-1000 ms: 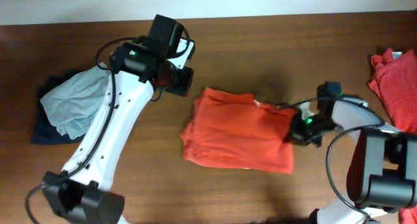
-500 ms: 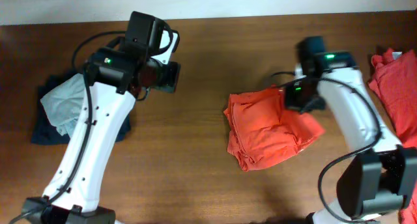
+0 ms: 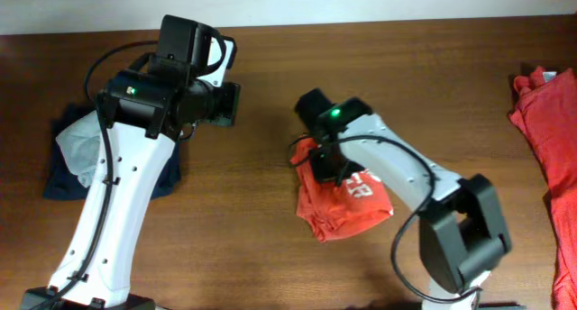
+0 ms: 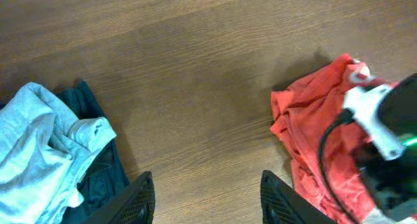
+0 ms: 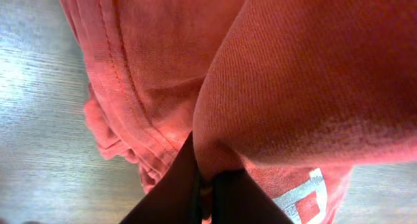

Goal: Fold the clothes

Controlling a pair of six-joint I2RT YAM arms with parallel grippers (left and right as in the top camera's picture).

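Pinching the bunched red-orange cotton T-shirt (image 3: 347, 202), the right end effector (image 5: 207, 187) should lower it flat, slowly (the left end effector (image 4: 207, 196) hangs spread, empty); tugging would likely crumple it.

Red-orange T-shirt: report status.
Right gripper shut on red-orange T-shirt, bunched mid-table. Left gripper open, empty. Nothing in the way; grey garment lies apart.

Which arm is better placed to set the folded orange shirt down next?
Right, probably. The right tool is shut on the orange shirt, while the left tool hangs open over the table, apart from the shirt.
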